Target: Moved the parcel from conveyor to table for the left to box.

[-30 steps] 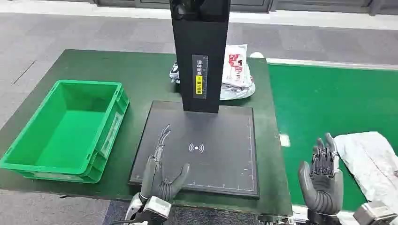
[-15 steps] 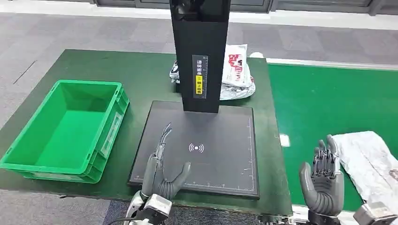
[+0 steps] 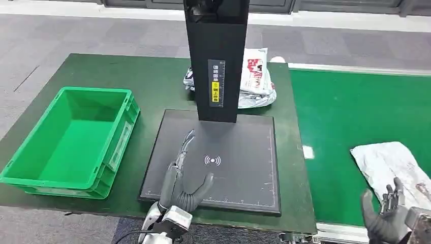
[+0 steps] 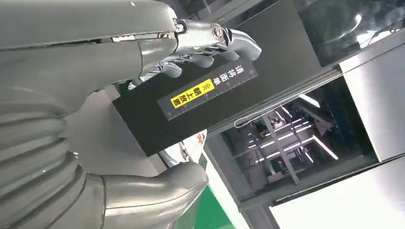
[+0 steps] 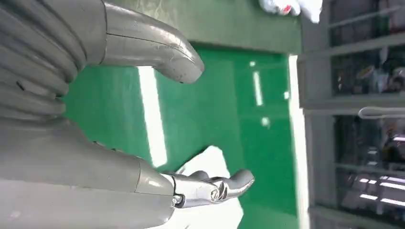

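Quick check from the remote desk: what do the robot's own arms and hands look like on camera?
Both hands are matt grey with darker, slender fingers: left hand, right hand. Silver metal wrist blocks sit behind them, with a black cable at the left wrist. Close up, a grey ribbed cover, thick grey thumb and shiny metal fingertips show.

Crumpled white parcel point(image 3: 394, 166) lying flat on green conveyor point(image 3: 350, 117).

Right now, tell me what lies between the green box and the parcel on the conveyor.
In the head view, between the green box and the parcel lie the black scanner pad, with the left hand over it, and bare green belt.
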